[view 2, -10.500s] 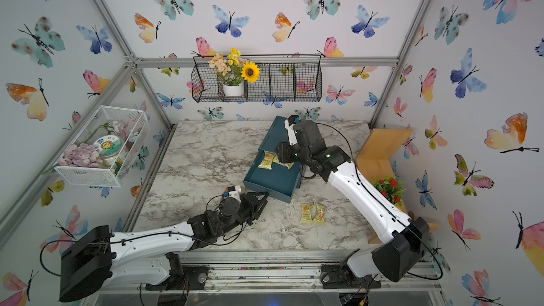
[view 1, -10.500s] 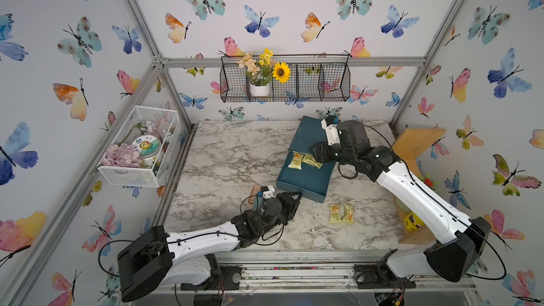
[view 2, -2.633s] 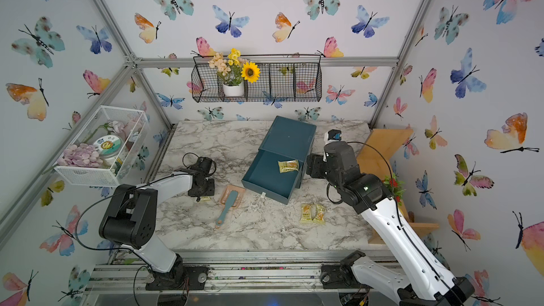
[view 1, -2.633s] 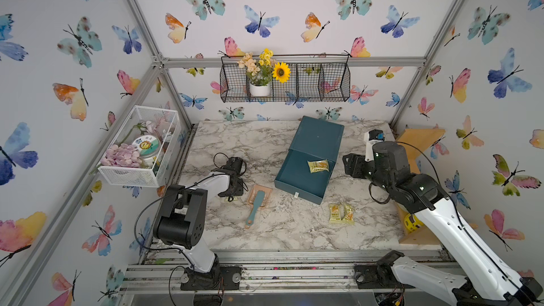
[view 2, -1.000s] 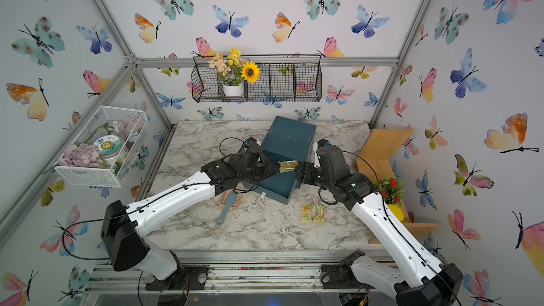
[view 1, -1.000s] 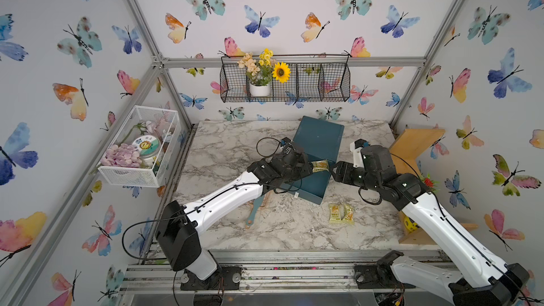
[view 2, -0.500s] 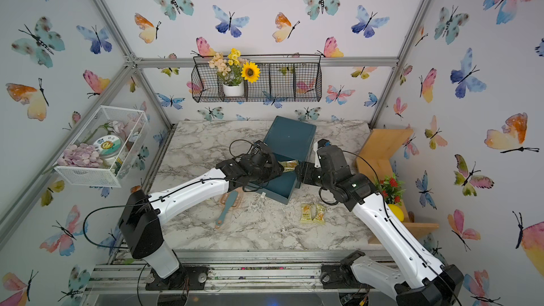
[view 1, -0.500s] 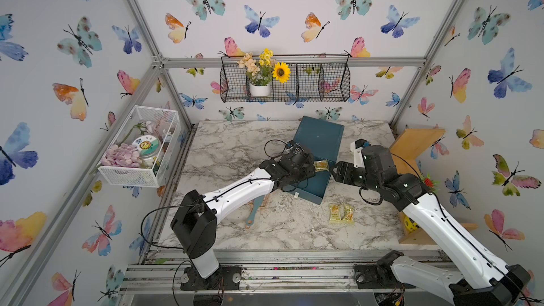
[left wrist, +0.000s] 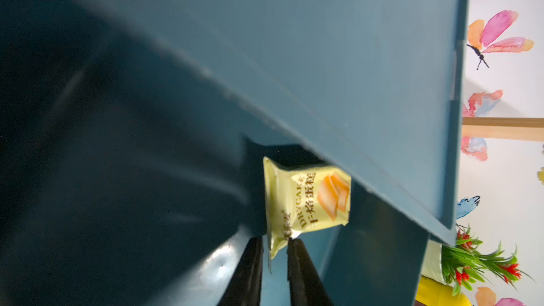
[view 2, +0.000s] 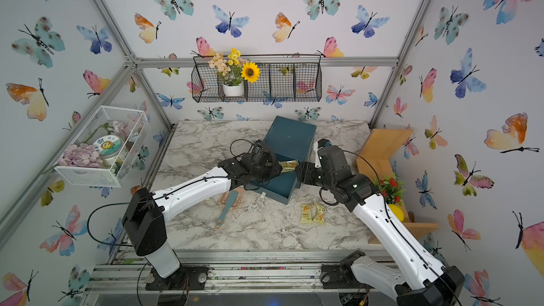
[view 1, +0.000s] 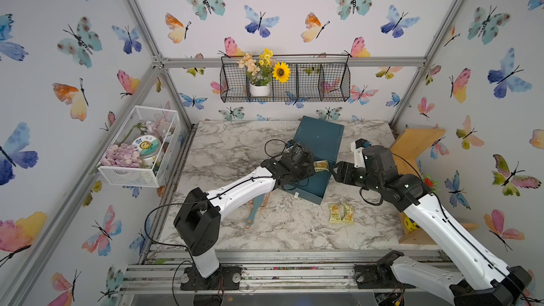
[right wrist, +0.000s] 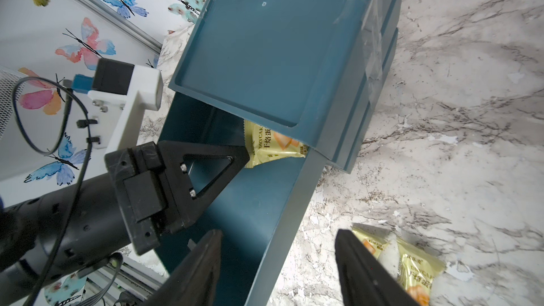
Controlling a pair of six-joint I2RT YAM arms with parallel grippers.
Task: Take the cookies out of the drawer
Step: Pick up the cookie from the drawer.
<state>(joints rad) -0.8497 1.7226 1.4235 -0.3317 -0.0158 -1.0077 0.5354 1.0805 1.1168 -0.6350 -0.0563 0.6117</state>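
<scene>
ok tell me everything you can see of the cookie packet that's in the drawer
The cookie packet is a small flat pillow pack of glossy pale yellow plastic with crimped ends. It is printed with DRYCAKE, Chinese characters and an orange wafer picture. It sits in the open teal drawer, partly tucked under the cabinet top. One crimped end lies between the fingers of the left gripper; whether they pinch it is unclear.

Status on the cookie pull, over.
Left gripper straddling corner of yellow packet in drawer, grip unconfirmed. Right gripper open, empty, at drawer's side. Two packets already on table. Packet half under cabinet edge.
</scene>
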